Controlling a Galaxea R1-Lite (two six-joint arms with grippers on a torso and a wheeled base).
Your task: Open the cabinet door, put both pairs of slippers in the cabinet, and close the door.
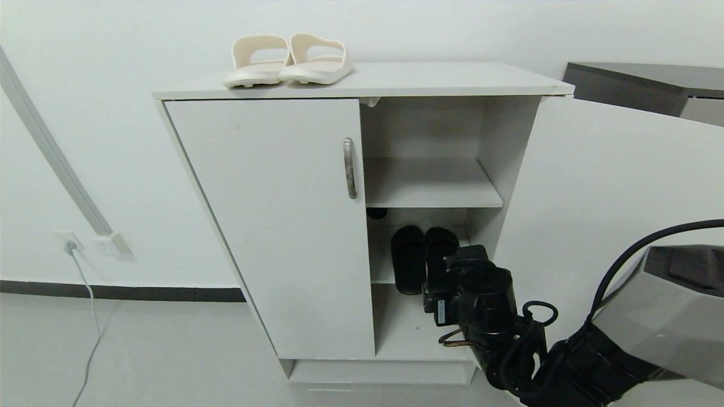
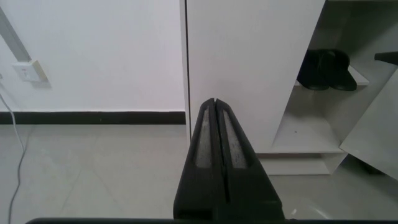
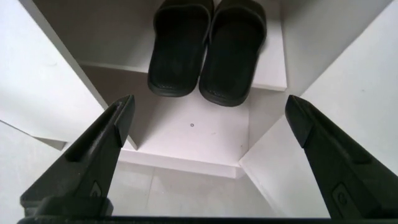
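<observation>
Open cabinet holds black slippers

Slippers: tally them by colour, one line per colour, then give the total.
Black slippers: 2, on a shelf inside the cabinet
Cream slippers: 2, on top of the cabinet
Total: 4

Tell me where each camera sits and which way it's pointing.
Head view: on the robot's head, looking forward and down at the cabinet, cream slippers on top; the right arm shows lower right.
Left wrist view: on the left wrist, facing the closed door; the shut left gripper shows.
Right wrist view: on the right wrist, facing into the open compartment; the open right gripper shows.
Shared: all three see the black slippers on a shelf.
</observation>
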